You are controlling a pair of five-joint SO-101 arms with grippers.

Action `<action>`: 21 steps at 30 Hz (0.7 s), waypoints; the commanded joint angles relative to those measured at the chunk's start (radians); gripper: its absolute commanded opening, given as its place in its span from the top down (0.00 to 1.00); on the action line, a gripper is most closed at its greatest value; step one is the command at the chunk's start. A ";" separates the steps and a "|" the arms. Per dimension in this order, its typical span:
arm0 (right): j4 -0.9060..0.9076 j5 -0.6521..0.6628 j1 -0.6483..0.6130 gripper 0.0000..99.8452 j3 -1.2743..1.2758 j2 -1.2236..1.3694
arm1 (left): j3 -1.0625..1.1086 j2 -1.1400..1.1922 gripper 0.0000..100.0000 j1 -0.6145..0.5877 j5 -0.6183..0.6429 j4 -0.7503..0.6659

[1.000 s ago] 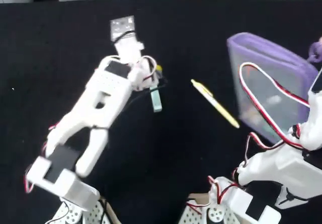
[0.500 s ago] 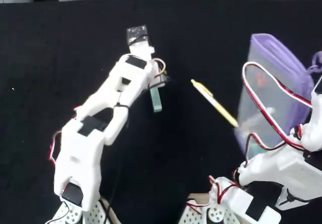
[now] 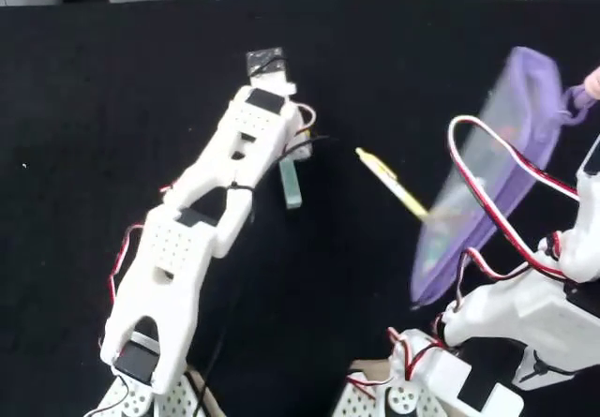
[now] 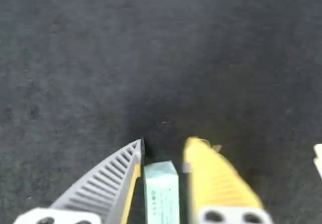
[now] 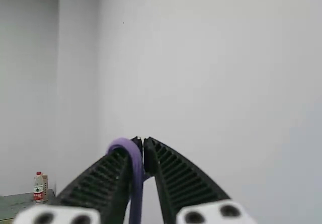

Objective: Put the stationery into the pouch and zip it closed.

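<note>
Your black table (image 3: pixel 112 89) carries the stationery. Over its right side the purple pouch (image 3: pixel 487 169) hangs tilted, its upper end raised toward the far right edge; you cannot tell whether the lower end touches the surface. Your right pincer (image 5: pixel 141 142) is clamped tight on the pouch's purple loop (image 5: pixel 132 171) and points up at a pale wall. Your left arm (image 3: pixel 202 220) stretches across the middle. Its left pincer (image 4: pixel 163 146) stands parted, one finger on each side of the mint-green stick (image 4: pixel 161 194) lying on the table. The yellow pen (image 3: pixel 394 187) lies diagonally between stick and pouch.
</note>
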 commanded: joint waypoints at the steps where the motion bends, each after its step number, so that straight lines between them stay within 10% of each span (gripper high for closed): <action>1: 0.000 0.008 -0.046 0.99 -0.038 0.001 | -0.170 0.015 0.97 -0.002 -0.032 0.150; 21: -0.015 0.008 -0.667 0.99 0.004 0.065 | -0.914 0.023 0.97 -0.526 -0.046 0.500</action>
